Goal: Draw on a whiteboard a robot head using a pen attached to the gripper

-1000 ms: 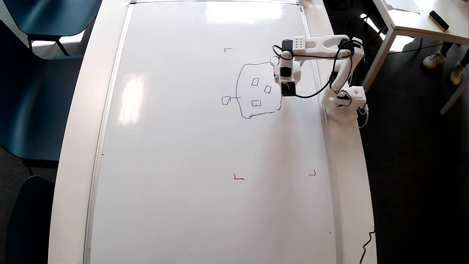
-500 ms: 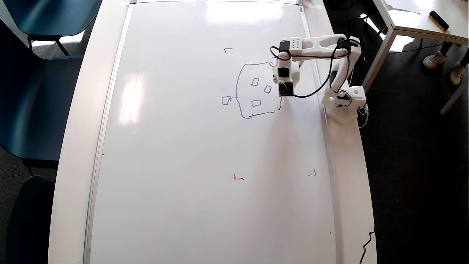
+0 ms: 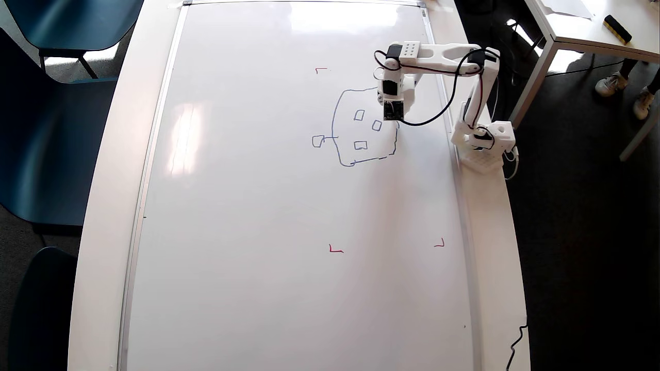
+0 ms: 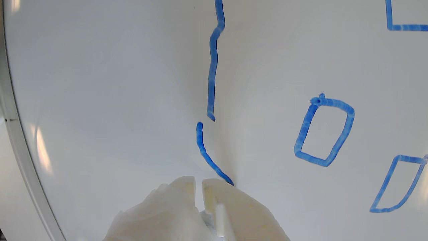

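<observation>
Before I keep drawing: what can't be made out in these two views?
- Pen: none can be seen in either view; the gripper is shut on nothing.
- Robot head: right outline partly covered by the gripper overhead; cut off by the wrist view's edges.
- Fingertip contact with the whiteboard: unclear.

Dark blue chairs (image 3: pixel 62 31) stand left of the white counter (image 3: pixel 111 180); right of it, dark floor (image 3: pixel 577 247), seemingly carpet.

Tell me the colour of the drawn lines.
Blue, clearest in the wrist view on the robot head outline.
</observation>
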### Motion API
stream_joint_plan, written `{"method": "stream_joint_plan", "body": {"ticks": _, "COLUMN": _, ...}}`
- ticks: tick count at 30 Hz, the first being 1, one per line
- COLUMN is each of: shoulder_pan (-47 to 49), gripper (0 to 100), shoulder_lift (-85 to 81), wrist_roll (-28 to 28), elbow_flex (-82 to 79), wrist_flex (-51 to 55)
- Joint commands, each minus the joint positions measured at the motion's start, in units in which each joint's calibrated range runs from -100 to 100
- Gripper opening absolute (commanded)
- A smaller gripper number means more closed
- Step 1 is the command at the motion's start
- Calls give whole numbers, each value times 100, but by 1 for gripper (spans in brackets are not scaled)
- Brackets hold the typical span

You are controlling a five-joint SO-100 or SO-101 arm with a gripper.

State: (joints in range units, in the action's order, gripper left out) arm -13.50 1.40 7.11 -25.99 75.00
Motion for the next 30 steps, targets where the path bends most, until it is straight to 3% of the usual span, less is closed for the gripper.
{"method": "stream_joint_plan", "body": {"ticks": 1, "shoulder_pan": -171, "gripper": 1, "shoulder_lift": 41, "wrist_roll": 45, "elbow_flex": 153, "wrist_flex": 24}}
{"method": "stream_joint_plan", "body": {"ticks": 30, "shoulder_pan": -599, "gripper": 1, "shoulder_lift": -1, "wrist_roll": 147, "elbow_flex": 661, "wrist_flex": 137}}
